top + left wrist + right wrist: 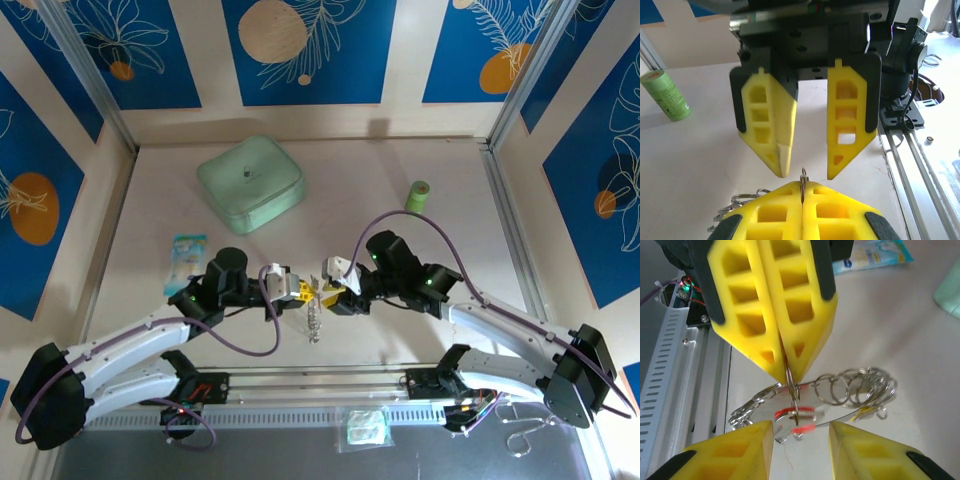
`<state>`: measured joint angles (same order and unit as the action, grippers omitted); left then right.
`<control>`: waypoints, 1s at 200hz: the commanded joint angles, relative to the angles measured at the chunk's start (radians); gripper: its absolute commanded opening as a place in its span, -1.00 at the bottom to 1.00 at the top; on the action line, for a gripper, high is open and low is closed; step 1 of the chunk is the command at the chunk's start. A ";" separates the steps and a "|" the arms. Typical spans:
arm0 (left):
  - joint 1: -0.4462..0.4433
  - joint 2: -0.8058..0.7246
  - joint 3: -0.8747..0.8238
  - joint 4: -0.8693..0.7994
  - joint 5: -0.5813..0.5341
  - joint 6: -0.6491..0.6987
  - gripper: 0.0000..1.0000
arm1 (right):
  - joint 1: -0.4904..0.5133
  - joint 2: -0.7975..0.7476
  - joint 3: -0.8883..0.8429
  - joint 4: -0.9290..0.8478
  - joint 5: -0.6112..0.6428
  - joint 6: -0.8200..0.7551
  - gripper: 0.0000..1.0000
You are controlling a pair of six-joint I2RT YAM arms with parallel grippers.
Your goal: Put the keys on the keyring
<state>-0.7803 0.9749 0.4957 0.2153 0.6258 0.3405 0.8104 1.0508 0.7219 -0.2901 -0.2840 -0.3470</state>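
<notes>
Left claw [789, 375] is clamped tight, its yellow tips pinching a thin metal ring of the keyring [850, 387], and it's holding that ring up off the surface [890, 330]! Below the pinch the chain of silver loops hangs in the air, and the red-headed key [795, 420] sits right under the held ring; threaded on or just touching, I can't tell. Facing it nose to nose, the right claw [807, 172] is spread apart with nothing between its tips. Further back, the mint-green case [250, 183] lies shut, contents hidden. A small green roll [417, 195] stands upright to its right, a flat packet [187, 255] lies left, and a clear bag [365, 425] with something pale inside lies at the near edge.
</notes>
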 commanded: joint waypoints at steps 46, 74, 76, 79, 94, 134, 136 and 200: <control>-0.010 -0.024 0.000 0.056 0.008 -0.010 -1.00 | -0.002 -0.025 -0.020 0.074 -0.030 0.046 -0.53; -0.011 -0.022 0.001 0.061 0.011 -0.006 -1.00 | -0.004 -0.032 -0.017 0.065 -0.030 0.040 -0.49; -0.011 -0.021 0.001 0.060 0.011 -0.006 -1.00 | -0.004 -0.032 -0.016 0.065 -0.031 0.040 -0.50; -0.010 -0.021 0.002 0.059 0.011 -0.005 -1.00 | -0.004 -0.032 -0.017 0.065 -0.033 0.040 -0.50; -0.011 -0.018 0.003 0.058 0.012 -0.001 -1.00 | -0.004 -0.033 -0.013 0.066 -0.040 0.039 -0.54; -0.011 -0.017 0.004 0.052 0.015 0.005 -1.00 | -0.006 -0.030 -0.007 0.060 -0.043 0.032 -0.74; -0.011 -0.017 0.004 0.052 0.015 0.005 -1.00 | -0.005 -0.029 -0.006 0.058 -0.043 0.034 -0.75; -0.011 -0.020 0.009 0.045 0.022 0.014 -1.00 | -0.010 -0.018 -0.002 0.052 -0.059 0.029 -1.00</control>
<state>-0.7811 0.9695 0.4915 0.2401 0.6235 0.3420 0.8089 1.0351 0.6991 -0.2321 -0.3069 -0.3092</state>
